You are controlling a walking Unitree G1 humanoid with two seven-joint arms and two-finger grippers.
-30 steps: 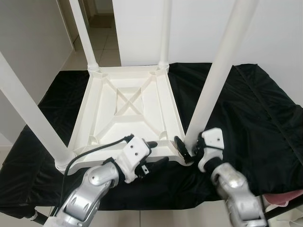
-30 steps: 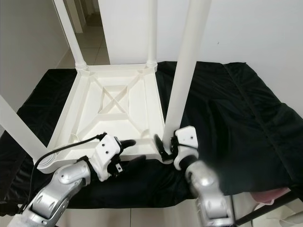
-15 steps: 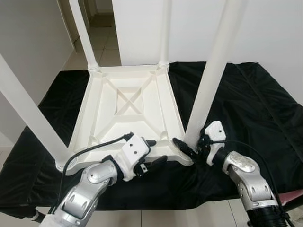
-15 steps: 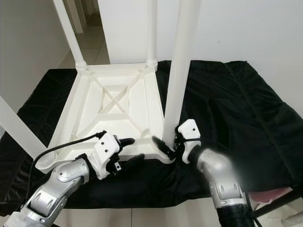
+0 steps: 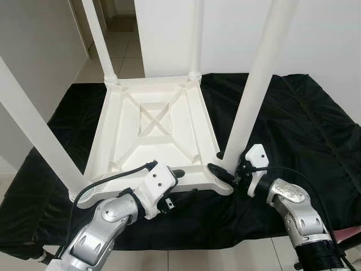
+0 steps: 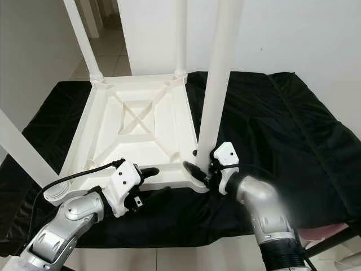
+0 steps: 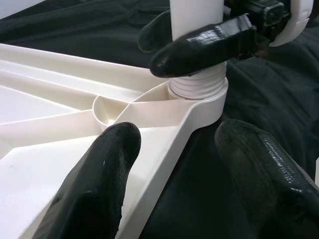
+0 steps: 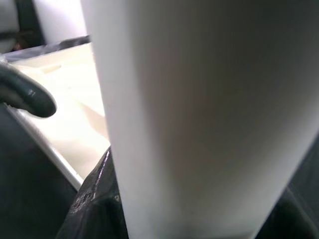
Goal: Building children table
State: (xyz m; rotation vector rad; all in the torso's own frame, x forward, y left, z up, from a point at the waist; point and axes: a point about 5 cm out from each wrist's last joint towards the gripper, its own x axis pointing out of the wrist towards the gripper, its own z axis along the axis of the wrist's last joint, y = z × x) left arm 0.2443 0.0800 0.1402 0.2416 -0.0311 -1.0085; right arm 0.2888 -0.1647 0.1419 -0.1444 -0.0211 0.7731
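The left silver arm reaches forward and inward from the lower left, its white-cased wrist trailing a black cable, and the left gripper [image 5: 179, 183] holds its two long black fingers [image 7: 99, 184] spread apart, one above and one below the near rim of the upturned white plastic table [image 5: 152, 121]. The right silver arm comes in from the lower right with the elbow bent and the forearm turned inward, and the right gripper [image 5: 227, 174] has its black fingers [image 7: 204, 42] closed around the foot of the near right white round table leg [image 5: 256, 84]
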